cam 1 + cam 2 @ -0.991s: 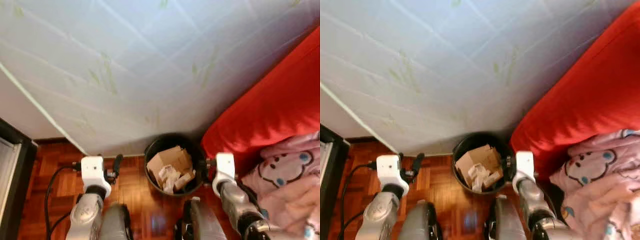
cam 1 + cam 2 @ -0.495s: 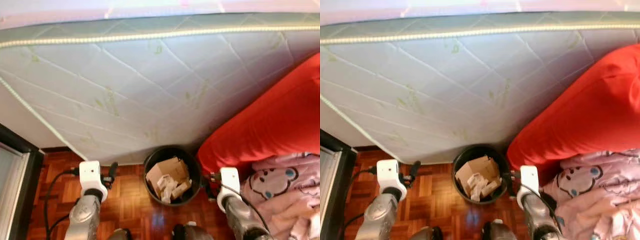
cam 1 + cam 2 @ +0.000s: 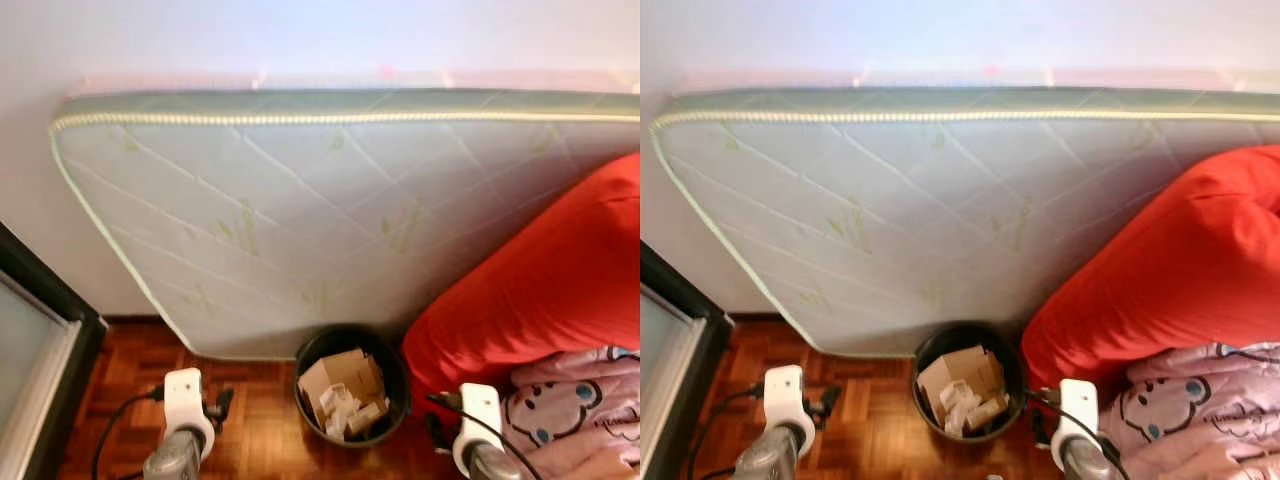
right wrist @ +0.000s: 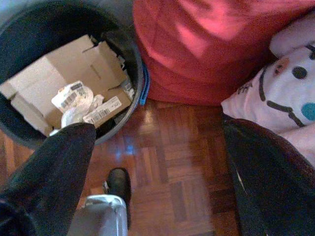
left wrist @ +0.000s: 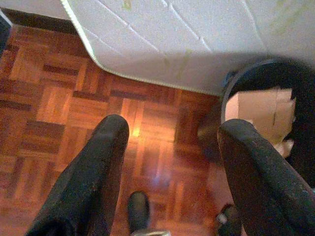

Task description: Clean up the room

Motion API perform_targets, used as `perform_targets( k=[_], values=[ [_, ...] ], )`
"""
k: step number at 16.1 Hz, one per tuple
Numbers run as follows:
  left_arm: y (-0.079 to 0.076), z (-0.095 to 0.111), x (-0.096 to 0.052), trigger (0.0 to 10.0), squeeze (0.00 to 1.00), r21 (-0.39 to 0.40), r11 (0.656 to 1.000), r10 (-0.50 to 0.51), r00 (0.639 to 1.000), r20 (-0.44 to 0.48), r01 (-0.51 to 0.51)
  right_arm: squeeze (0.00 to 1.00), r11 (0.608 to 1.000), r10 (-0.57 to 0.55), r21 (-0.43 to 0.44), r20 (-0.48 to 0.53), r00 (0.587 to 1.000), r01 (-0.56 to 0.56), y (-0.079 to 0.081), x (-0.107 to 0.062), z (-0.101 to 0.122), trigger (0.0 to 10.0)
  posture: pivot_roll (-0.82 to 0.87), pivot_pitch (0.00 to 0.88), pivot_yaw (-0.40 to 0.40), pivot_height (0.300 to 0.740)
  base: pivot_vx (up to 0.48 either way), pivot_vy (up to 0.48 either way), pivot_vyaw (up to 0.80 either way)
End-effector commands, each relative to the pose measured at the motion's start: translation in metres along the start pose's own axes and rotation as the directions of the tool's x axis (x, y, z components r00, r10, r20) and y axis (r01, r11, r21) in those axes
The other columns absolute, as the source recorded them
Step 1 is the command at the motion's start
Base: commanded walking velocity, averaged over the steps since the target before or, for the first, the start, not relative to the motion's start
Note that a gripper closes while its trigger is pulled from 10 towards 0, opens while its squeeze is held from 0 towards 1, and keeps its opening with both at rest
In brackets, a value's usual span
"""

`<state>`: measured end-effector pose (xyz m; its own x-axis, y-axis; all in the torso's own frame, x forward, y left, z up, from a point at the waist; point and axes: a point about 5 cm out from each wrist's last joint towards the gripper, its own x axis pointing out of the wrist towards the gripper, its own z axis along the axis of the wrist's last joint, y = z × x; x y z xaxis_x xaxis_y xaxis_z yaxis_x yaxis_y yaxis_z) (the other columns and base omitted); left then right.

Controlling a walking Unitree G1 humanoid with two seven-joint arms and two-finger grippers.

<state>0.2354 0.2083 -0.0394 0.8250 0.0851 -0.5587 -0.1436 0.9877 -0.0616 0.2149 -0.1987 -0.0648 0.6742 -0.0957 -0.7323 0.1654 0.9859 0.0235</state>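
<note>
Showing right hand point(image 4: 157, 162) spread | bin point(image 4: 129, 44) labels point(image 4: 101, 115) visible

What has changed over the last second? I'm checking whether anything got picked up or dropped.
Only the camera has tilted up, bringing the mattress's top edge and the wall into view. The left gripper and right gripper stay open and empty. The bin of cardboard, red cushion and pink blanket stayed put.

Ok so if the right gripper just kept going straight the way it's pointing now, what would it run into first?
Probably the wooden floor. The right gripper, fingers open, points down at bare parquet between the black trash bin and the pink blanket. Nothing lies between the fingers and the floor, though depth is hard to judge.
</note>
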Motion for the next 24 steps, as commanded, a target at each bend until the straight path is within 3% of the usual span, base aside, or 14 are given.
perform_targets(
  k=[1, 3, 8, 11, 17, 24],
  values=[
    [0.004, -0.011, -0.003, 10.0, 0.0, 0.031, 1.0, 0.006, 0.998, -0.057, -0.004, 0.0, 0.999, -0.024, 0.035, -0.034, 0.999, 0.025, -0.006, -0.003, -0.011, 10.0, -0.01, 0.027, -0.022, 0.74, 0.0, 0.0, 0.0],
    [0.012, -0.022, -0.006, 10.0, 0.0, 0.056, 0.998, 0.013, 0.994, -0.108, -0.007, 0.0, 0.998, -0.027, 0.047, -0.048, 0.998, 0.029, -0.004, -0.004, -0.017, 10.0, -0.01, 0.01, -0.012, 0.74, 0.0, 0.0, 0.0],
    [0.018, -0.019, -0.004, 10.0, 0.0, 0.082, 0.996, 0.03, 0.99, -0.136, -0.019, 0.0, 0.999, 0.015, 0.029, -0.055, 0.998, -0.014, 0.009, -0.004, -0.02, 10.0, -0.03, 0.0, -0.003, 0.74, 0.0, 0.0, 0.0],
    [0.015, -0.018, -0.003, 10.0, 0.0, 0.08, 0.997, 0.014, 0.99, -0.138, -0.003, 0.0, 0.999, 0.015, 0.04, -0.055, 0.998, -0.013, 0.004, -0.004, -0.021, 10.0, -0.04, 0.0, -0.021, 0.74, 0.0, 0.0, 0.0],
    [0.031, -0.029, -0.01, 10.0, 0.0, 0.089, 0.995, 0.067, 0.98, -0.188, -0.051, 0.0, 0.998, 0.055, 0.02, -0.09, 0.994, -0.053, 0.009, -0.009, -0.037, 10.0, -0.06, 0.0, -0.019, 0.74, 0.0, 0.0, 0.0],
    [0.03, -0.03, -0.01, 10.0, 0.0, 0.116, 0.993, 0.061, 0.979, -0.195, -0.039, 0.0, 0.998, 0.066, 0.009, -0.104, 0.992, -0.065, 0.011, -0.01, -0.041, 10.0, -0.04, 0.0, -0.02, 0.74, 0.0, 0.0, 0.0]
  ],
)
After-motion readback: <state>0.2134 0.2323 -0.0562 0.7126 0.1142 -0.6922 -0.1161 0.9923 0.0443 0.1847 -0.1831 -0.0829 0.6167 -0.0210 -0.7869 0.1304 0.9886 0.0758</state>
